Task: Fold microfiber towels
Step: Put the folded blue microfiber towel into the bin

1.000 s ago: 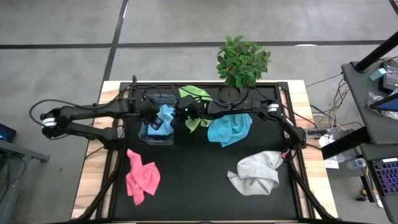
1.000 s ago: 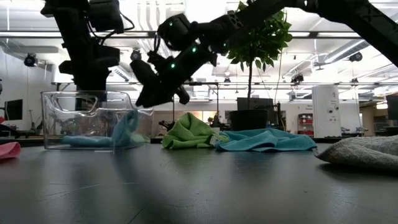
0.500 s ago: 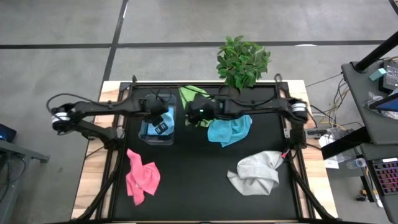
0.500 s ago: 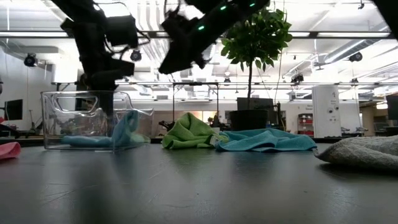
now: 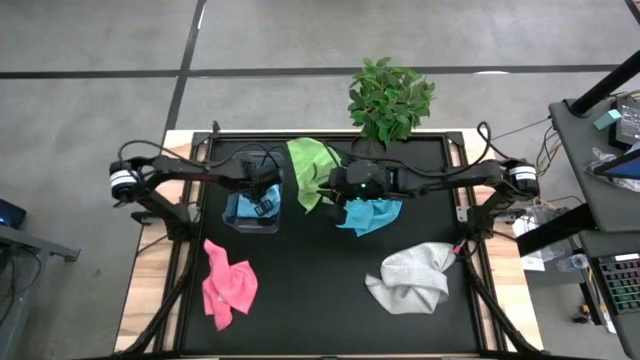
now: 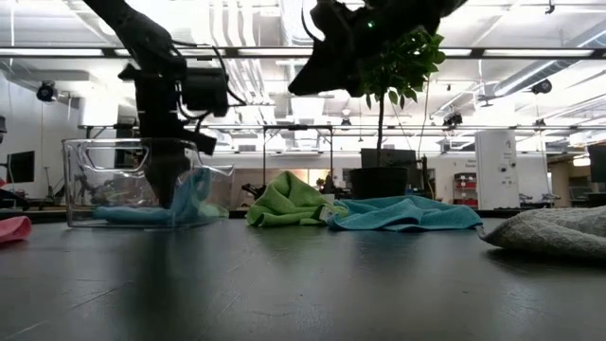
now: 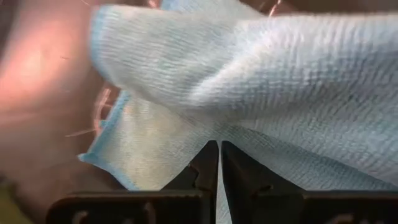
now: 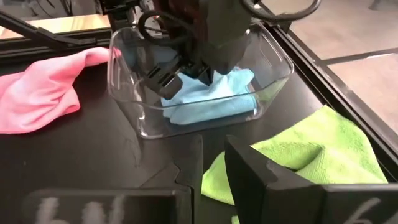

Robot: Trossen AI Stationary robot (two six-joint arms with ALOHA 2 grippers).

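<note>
Black matte table (image 5: 300, 300) with pale wooden side edges, bright workshop hall behind it.

Clear plastic bin (image 5: 236, 218) near the far left of the table. Left claw (image 8: 186, 67) is down inside it, clenched on the light blue microfiber towel (image 8: 205, 99) lying in the bin; the left wrist view shows the two fingers (image 7: 208, 165) pressed together with blue cloth (image 7: 261, 81) at their tips.

Right claw (image 6: 317, 66) is raised above the table, over the lime green microfiber towel (image 5: 308, 165) just beside the bin. Its fingers (image 8: 249, 171) stand slightly apart with nothing between them.

Second light blue microfiber towel (image 5: 368, 213) touches the green one. Pink microfiber towel (image 5: 228, 285) is crumpled at near left, pale grey-white microfiber towel (image 5: 412, 280) at near right. Green potted plant (image 5: 388, 100) stands at the far edge.
</note>
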